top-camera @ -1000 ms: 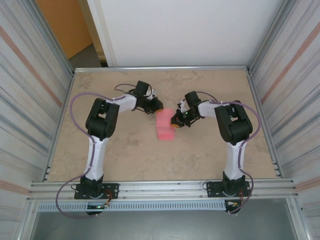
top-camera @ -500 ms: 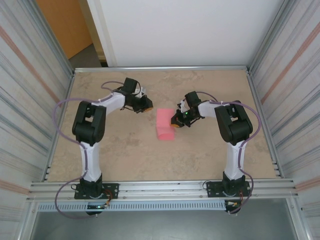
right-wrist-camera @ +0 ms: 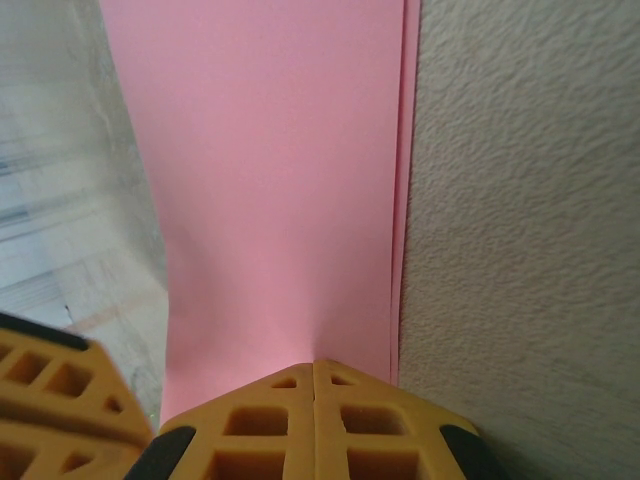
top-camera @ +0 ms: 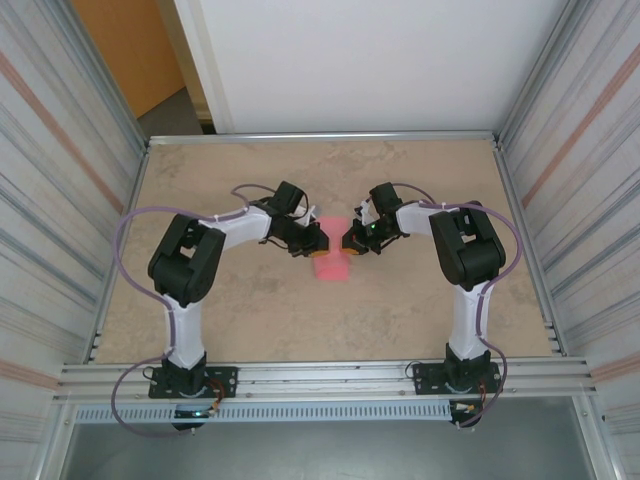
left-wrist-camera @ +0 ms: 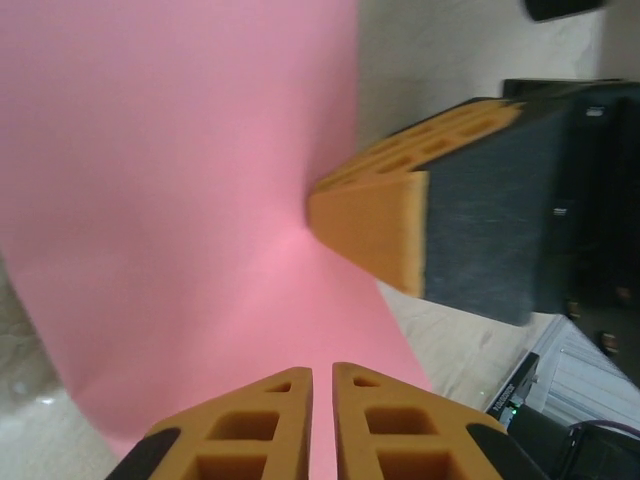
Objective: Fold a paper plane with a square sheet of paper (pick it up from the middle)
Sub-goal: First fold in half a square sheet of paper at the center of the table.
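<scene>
Right wrist view: right end effector (right-wrist-camera: 315,392) has its fingers pressed together, pinching the edge of the pink sheet of paper (right-wrist-camera: 280,180). A doubled edge runs along the sheet's right side. Left wrist view: left end effector (left-wrist-camera: 322,425) fingers are nearly together with a thin slit between them; cannot tell if paper is caught. Top external: the sheet lies mid-table (top-camera: 420,310), with both end effectors at the middle of its long sides.

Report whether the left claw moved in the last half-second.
Yes: the left claw swung right and nearer, away from the table's left rail, reaching the pink paper.
</scene>
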